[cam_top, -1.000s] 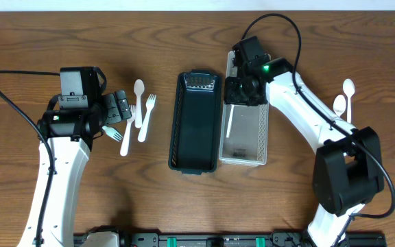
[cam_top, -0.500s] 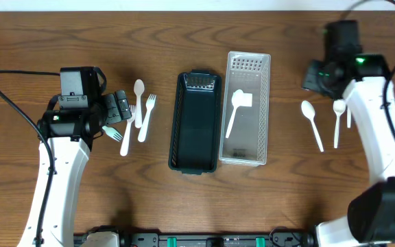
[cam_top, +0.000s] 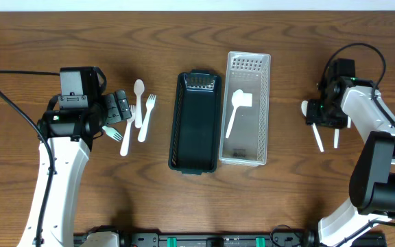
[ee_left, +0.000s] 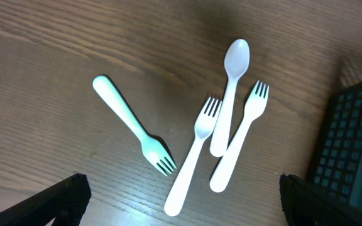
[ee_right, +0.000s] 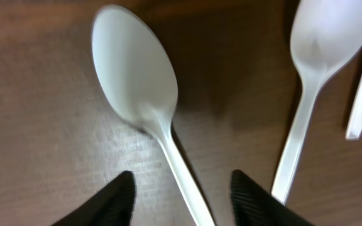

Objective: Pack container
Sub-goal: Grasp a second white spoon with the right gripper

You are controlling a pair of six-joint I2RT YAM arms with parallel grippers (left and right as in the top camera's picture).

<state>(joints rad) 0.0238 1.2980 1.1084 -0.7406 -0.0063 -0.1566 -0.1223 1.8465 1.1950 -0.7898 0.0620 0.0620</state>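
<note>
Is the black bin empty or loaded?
Empty: the overhead view shows only bare floor in the black bin; the single white utensil lies in the clear bin beside it.

right pincer (ee_right: 182, 199) | moved from clear tray (cam_top: 248, 65) to right | now straddles spoon (ee_right: 134, 69)

A black container (cam_top: 195, 123) and a clear container (cam_top: 246, 147) lie side by side at mid-counter (cam_top: 46, 41), both open-topped, their long sides running near to far. In the clear one, on the right, rests a white utensil (cam_top: 237, 110), head toward the far end. To the left lie a left spoon (cam_top: 138, 96), a white fork (cam_top: 147, 116), a second white fork (cam_top: 127, 130) and a mint-green fork (cam_top: 112, 133). Far right lie a slanted spoon (cam_top: 312, 127) and a straight spoon (cam_top: 336, 140).
</note>
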